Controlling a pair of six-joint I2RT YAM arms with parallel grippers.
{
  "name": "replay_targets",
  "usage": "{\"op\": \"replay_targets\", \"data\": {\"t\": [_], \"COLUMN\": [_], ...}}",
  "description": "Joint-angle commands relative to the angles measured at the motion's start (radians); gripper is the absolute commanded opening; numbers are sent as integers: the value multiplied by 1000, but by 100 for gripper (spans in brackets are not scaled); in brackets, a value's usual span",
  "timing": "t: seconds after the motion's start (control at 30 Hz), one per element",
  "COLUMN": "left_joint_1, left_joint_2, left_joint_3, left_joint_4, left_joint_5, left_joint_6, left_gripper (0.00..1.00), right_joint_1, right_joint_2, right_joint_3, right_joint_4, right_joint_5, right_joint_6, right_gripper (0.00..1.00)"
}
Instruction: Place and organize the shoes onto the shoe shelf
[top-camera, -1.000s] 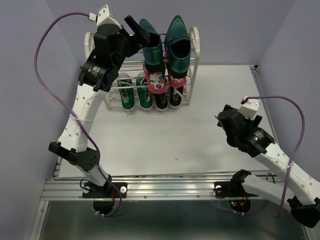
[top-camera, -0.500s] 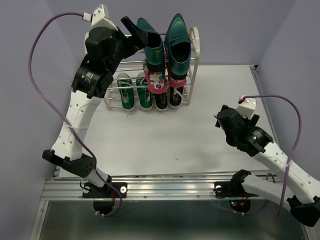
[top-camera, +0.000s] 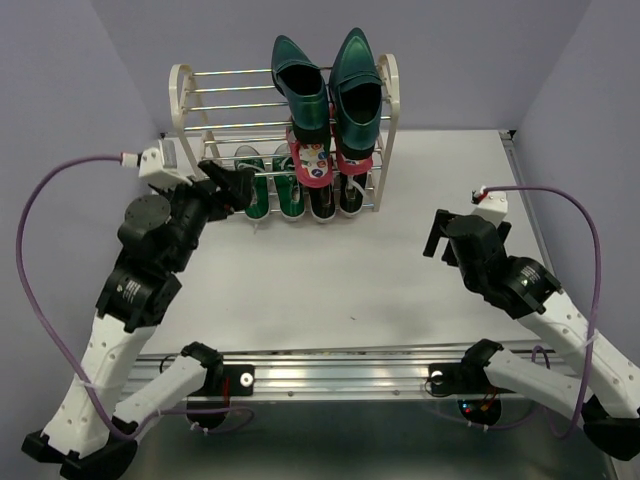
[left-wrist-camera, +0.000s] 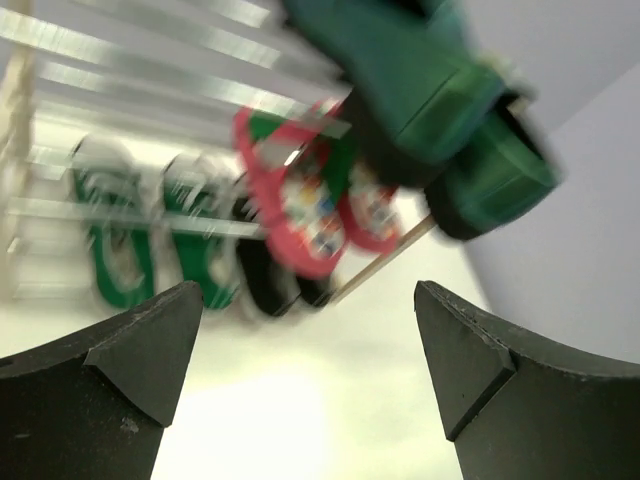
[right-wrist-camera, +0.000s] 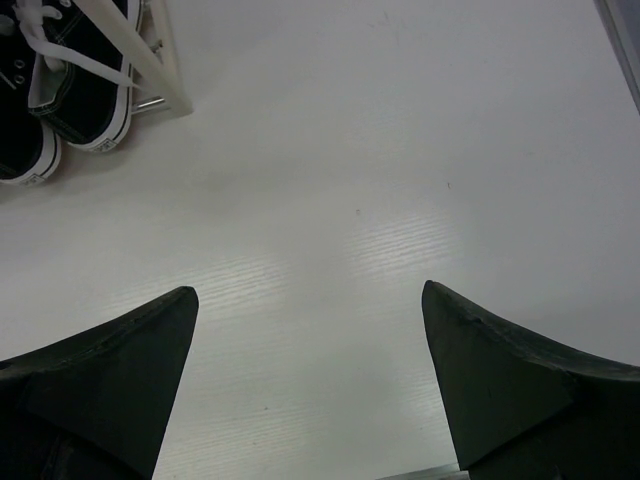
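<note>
Left gripper (top-camera: 238, 183), right gripper (top-camera: 437, 235): open, empty. Left close to rack (top-camera: 180, 90), far edge. A nudge could topple loafers (top-camera: 357, 85) perched on top.

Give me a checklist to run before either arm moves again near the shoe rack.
1. Empty left gripper: ok, open, nothing between its fingers.
2. Empty right gripper: ok, open over bare table.
3. All pairs on the shoe shelf: ok; teal loafers on top, flip-flops below, green sneakers and black sneakers lowest.
4. Steady teal loafers: cannot tell; they sit tilted.
5. Gap between left gripper and green sneakers: cannot tell; looks close in the top view.
</note>
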Motion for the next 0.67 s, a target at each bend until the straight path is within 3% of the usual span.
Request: {"op": "replay_targets", "data": {"t": [0.0, 0.17, 0.27, 0.63], "left_joint_1": [1, 1, 1, 0], "left_joint_2": [-165, -327, -374, -345], "left_joint_3": [-292, -553, -611, -590], "left_joint_4": [-20, -63, -91, -126], "left_joint_5": [-91, -148, -175, -252], "left_joint_6": [-39, -180, -220, -248], "left_gripper": [99, 99, 99, 99], "right_joint_1": [-6, -6, -6, -6], "right_joint_2": [-45, -66, -82, -158], "right_joint_3": [-6, -63, -89, -136], "right_joint_4": [47, 59, 93, 138], "right_joint_5": [-56, -98, -119, -84], "right_joint_6": [38, 122, 144, 191], "right_gripper": [100, 100, 100, 100]}}
